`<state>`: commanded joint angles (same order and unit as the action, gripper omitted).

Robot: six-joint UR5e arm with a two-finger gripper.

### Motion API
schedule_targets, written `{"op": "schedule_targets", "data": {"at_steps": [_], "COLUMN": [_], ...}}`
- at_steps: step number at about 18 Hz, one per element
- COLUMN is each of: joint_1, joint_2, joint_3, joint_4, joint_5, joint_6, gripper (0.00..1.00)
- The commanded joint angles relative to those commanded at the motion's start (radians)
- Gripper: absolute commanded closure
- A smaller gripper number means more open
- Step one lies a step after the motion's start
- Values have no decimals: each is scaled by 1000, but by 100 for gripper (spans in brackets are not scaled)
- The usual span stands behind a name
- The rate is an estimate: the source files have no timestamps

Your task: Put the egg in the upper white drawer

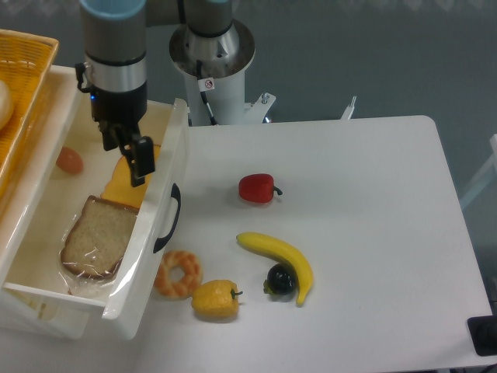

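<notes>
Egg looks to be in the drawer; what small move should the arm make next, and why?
Probably lift the gripper straight up out of the drawer. The egg lies on the drawer floor apart from the gripper, beside the bread and cheese, so nothing is left to carry.
</notes>
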<state>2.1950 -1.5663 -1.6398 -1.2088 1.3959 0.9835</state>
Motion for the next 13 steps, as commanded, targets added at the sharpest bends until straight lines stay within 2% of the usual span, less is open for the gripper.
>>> {"op": "schedule_targets", "data": {"at_steps": [5, 7, 13], "joint_1": [46, 46, 72], "joint_2": [-21, -55, -127], "joint_3": [15, 26, 63], "joint_4": [9, 29, 31], "joint_5": [8, 11, 89], "joint_6": [-137, -137, -135], "gripper": [0, 0, 0]}}
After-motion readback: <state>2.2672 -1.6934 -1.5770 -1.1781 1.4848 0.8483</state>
